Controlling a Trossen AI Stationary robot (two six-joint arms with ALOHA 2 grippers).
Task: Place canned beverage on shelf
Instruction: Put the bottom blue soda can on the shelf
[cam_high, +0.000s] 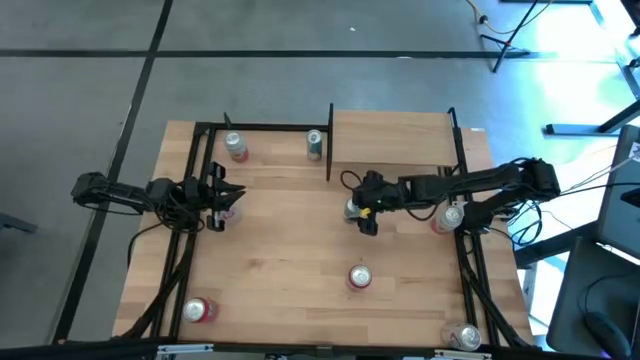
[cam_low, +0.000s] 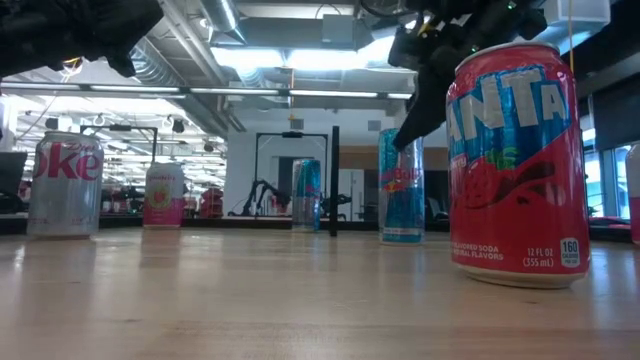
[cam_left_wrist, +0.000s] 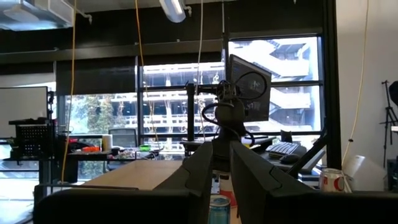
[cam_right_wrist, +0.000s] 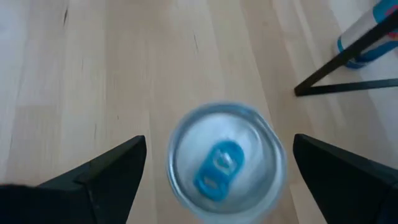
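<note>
A slim blue can (cam_right_wrist: 225, 163) with a blue tab stands upright on the table near the middle; it also shows in the high view (cam_high: 352, 208) and the low view (cam_low: 402, 185). My right gripper (cam_right_wrist: 219, 144) hovers over it, pointing down and open, with one finger on each side of the can's top and clear of it. The shelf (cam_high: 390, 138), a small light-wood board between black posts, lies just beyond the can toward the far edge. My left gripper (cam_high: 220, 198) waits raised at the table's left, pointing level toward the right, its fingers (cam_left_wrist: 202, 174) almost together and empty.
Other cans stand about: two at the far left (cam_high: 235, 148) (cam_high: 315, 145), one below my left gripper (cam_high: 228, 211), one beside my right arm (cam_high: 447, 218), a red Fanta can (cam_low: 515, 165) near the front middle, and two at the front corners (cam_high: 198, 310) (cam_high: 465, 337).
</note>
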